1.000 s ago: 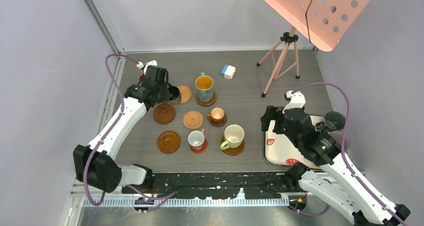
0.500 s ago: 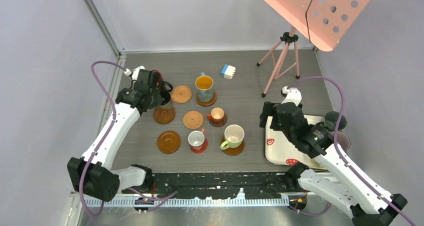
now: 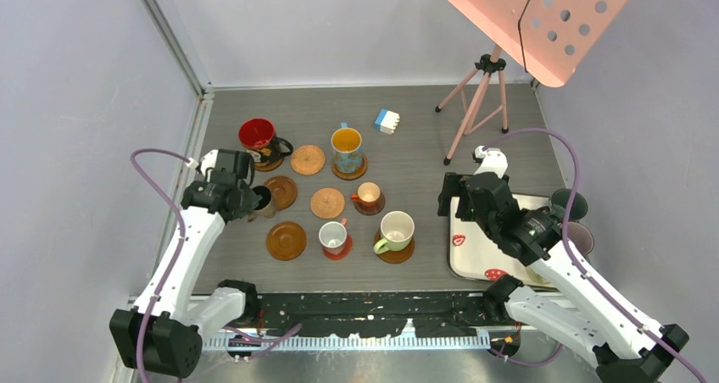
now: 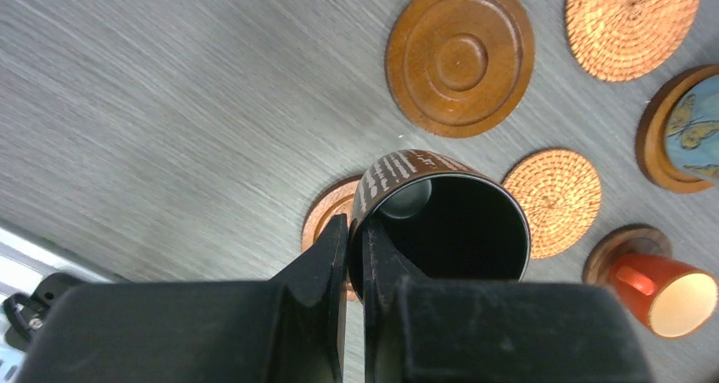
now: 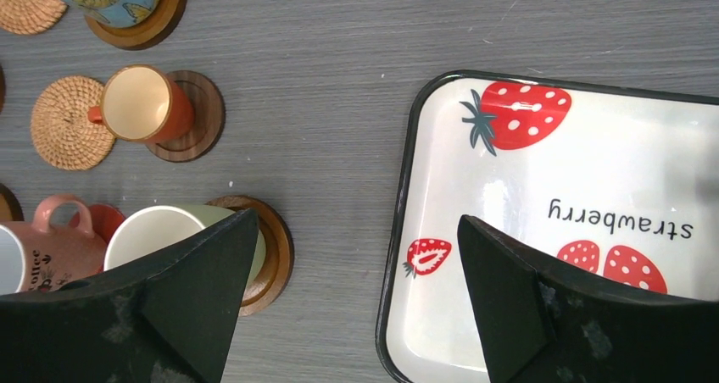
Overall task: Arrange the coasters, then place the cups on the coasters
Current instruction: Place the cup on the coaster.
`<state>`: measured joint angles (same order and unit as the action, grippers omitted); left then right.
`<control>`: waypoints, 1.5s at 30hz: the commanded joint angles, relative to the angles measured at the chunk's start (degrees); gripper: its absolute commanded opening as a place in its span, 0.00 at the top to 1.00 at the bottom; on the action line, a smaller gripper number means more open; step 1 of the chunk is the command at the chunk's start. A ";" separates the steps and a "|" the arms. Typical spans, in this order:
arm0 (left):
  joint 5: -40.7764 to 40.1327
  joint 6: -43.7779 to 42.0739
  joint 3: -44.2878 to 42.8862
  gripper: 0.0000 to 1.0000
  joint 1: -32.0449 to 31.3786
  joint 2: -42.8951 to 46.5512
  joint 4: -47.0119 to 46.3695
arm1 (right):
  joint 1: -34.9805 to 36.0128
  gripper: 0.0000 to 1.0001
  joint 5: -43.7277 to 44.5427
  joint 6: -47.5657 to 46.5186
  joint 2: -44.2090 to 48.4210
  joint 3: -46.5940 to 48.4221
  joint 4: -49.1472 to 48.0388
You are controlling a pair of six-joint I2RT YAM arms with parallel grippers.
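Note:
My left gripper (image 3: pixel 254 203) (image 4: pixel 354 230) is shut on the rim of a black cup (image 3: pixel 261 200) (image 4: pixel 441 222), one finger inside and one outside. The cup hangs over a brown coaster (image 3: pixel 282 190) (image 4: pixel 326 218). Other bare coasters lie nearby: a rimmed brown one (image 3: pixel 286 240) (image 4: pixel 459 57) and two woven ones (image 3: pixel 327 202) (image 3: pixel 308 159). On coasters stand a red-inside cup (image 3: pixel 257 135), a blue cup (image 3: pixel 346 150), a small orange cup (image 3: pixel 369 197) (image 5: pixel 140 103), a pink cup (image 3: pixel 332 236) and a cream cup (image 3: pixel 396 230) (image 5: pixel 161 235). My right gripper (image 3: pixel 451 198) (image 5: pixel 356 230) is open and holds nothing, above the tray's left rim.
A white strawberry tray (image 3: pixel 475 256) (image 5: pixel 543 205) lies at the right, with two dark cups (image 3: pixel 566 203) beyond its far side. A blue-and-white block (image 3: pixel 387 121) and a pink tripod stand (image 3: pixel 475 103) are at the back. Grey walls close in left and right.
My left arm has carried the black cup from the back row toward the near left, uncovering the red-inside cup. The right arm has barely moved.

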<state>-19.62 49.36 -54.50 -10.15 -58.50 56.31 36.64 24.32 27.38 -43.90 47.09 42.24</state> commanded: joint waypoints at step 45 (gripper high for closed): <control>6.03 -15.17 -39.88 1.00 -6.90 -46.81 -13.73 | 0.23 0.05 4.55 -4.70 0.62 6.79 -0.85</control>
<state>-11.75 32.84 -90.56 -17.21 -104.36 43.99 36.64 26.98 23.88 -44.12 51.99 42.30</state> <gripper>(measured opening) 0.074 0.954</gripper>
